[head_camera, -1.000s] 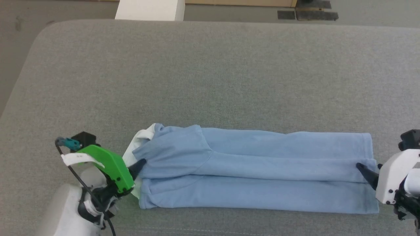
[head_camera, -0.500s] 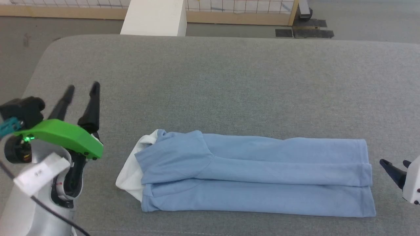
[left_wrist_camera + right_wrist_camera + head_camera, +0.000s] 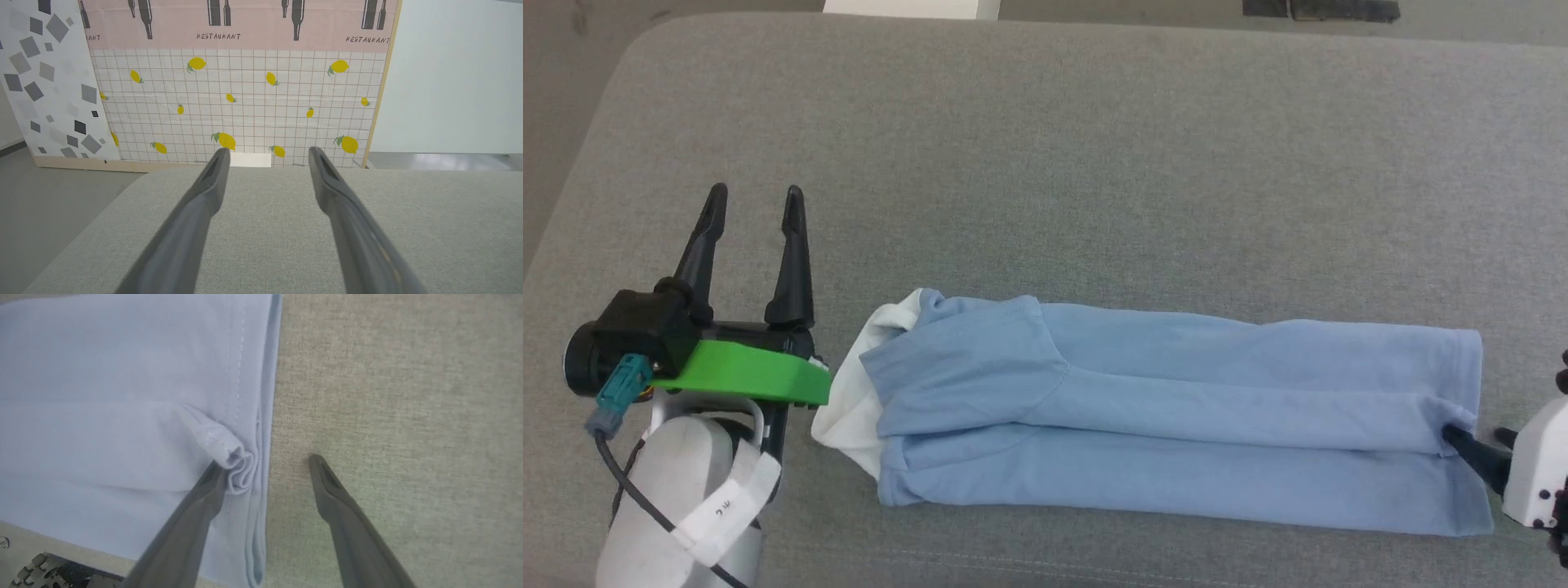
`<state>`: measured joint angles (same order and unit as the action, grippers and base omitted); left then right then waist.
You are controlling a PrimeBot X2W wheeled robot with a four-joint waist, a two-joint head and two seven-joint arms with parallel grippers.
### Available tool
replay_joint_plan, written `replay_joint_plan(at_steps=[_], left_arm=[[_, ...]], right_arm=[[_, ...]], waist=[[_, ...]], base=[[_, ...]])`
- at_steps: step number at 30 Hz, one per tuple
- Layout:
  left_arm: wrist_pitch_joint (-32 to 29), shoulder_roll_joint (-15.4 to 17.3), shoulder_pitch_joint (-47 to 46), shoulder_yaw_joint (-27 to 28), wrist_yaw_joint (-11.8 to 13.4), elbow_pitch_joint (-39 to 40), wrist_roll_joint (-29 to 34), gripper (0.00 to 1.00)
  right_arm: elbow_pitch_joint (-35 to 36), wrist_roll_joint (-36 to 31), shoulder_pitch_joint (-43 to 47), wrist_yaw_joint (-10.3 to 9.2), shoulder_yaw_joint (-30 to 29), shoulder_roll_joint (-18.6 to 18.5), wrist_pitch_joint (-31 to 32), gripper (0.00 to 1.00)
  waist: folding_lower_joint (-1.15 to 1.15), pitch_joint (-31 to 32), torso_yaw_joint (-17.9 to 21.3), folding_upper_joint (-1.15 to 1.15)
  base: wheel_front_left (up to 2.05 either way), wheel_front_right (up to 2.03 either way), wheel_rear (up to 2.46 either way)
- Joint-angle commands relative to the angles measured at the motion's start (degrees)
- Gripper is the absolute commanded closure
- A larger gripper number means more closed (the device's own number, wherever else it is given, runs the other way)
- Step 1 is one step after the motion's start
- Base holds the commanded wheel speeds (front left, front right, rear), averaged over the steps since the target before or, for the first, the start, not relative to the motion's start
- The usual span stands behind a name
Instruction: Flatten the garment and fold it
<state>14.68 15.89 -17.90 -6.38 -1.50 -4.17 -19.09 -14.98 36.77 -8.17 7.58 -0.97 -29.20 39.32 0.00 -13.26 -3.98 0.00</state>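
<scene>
The garment (image 3: 1176, 425), a light blue shirt with a white panel poking out at its left end, lies folded into a long strip across the near part of the grey table (image 3: 1045, 163). My left gripper (image 3: 753, 194) stands open to the left of the collar end, apart from the cloth, with its fingers pointing to the far edge. Over bare table it (image 3: 267, 153) holds nothing. My right gripper (image 3: 1476, 437) is open at the hem end. One of its fingers (image 3: 206, 490) presses into a bunched fold of the garment (image 3: 122, 375); the other rests on bare table.
The table's rounded far-left corner (image 3: 645, 41) drops to grey floor. A white block (image 3: 907, 6) and dark mats (image 3: 1319, 8) lie beyond the far edge. A lemon-patterned wall panel (image 3: 245, 94) stands behind the table.
My left gripper left the collar end, rose and turned to point away from me. My right gripper drew back from the hem, then returned to it. The head camera also shifted.
</scene>
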Motion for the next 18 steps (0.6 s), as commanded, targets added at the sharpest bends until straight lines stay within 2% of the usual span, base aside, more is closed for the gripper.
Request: replay_joint_plan(at_steps=[1, 8, 13, 14, 15, 16, 18], left_arm=[[0.3, -0.6, 0.7, 0.7, -0.4, 0.6, 1.1, 0.00], [0.3, -4.0, 2.3, 3.7, -1.7, 0.6, 3.3, 0.00], [0.3, -5.6, 3.0, 5.1, -2.8, 0.3, 4.5, 0.00], [0.3, -5.9, 3.1, 5.4, -3.0, 0.3, 4.7, 0.00], [0.3, -6.1, 3.2, 5.6, -3.1, 0.1, 4.8, 0.00], [0.3, -6.4, 3.1, 5.9, -3.3, 0.1, 5.0, 0.00], [0.3, -6.8, 3.2, 6.3, -3.7, 0.2, 5.4, 0.00]], right_arm=[[-0.6, 0.7, -0.8, -0.09, 1.2, 0.7, -0.6, 0.00], [-1.4, 3.7, -3.4, -0.09, 8.3, 1.5, -0.7, 0.00], [-2.8, 4.8, -4.1, -0.09, 10.4, 0.8, -0.2, 0.00], [-3.5, 5.0, -4.1, -0.09, 10.5, 0.6, 0.4, 0.06], [-3.7, 4.8, -4.2, -0.09, 10.7, 0.3, 0.6, 0.62], [-4.0, 4.9, -4.3, -0.09, 10.7, 0.1, 0.8, 1.00], [-4.8, 4.9, -4.5, -0.09, 10.2, -0.4, 1.5, 1.00]], waist=[[0.00, -1.0, -0.2, 0.00], [0.00, -1.0, -0.1, 0.00], [0.00, -0.6, -0.3, 0.00], [0.00, -0.6, -0.3, 0.00], [0.00, -0.6, -0.4, 0.00], [0.00, -0.6, -0.4, 0.00], [0.00, -0.7, -0.4, 0.00]], base=[[0.00, 0.00, 0.00], [0.00, 0.00, 0.00], [0.00, 0.00, 0.00], [0.00, 0.00, 0.00], [0.00, 0.00, 0.00], [0.00, 0.00, 0.00], [0.00, 0.00, 0.00]])
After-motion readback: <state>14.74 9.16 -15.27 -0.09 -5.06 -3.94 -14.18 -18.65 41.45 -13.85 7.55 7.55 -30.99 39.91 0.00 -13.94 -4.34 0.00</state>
